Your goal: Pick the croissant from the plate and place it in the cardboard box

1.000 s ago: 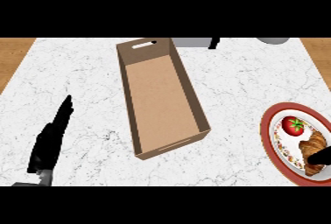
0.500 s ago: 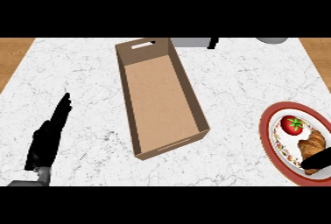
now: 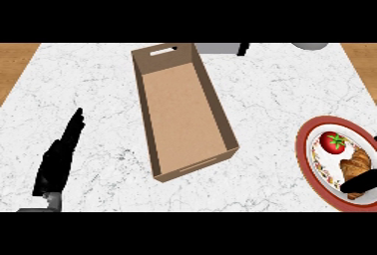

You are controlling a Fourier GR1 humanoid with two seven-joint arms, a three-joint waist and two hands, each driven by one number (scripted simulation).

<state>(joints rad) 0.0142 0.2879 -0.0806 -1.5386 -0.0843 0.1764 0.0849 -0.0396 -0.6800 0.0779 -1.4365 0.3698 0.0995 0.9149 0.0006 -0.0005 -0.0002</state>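
reaching for the croissant (image 3: 355,165) on the plate (image 3: 307,164) at the counter's right edge, our right robot hand (image 3: 358,183) touches it; we cannot tell its fingers. next we must close, lift, carry to the cardboard box (image 3: 183,112). left robot hand (image 3: 57,158) rests flat, fingers straight.

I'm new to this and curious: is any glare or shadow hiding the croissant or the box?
Head view: even light, no glare; the box interior is slightly shaded but fully visible; only the right hand covers the croissant's lower end.
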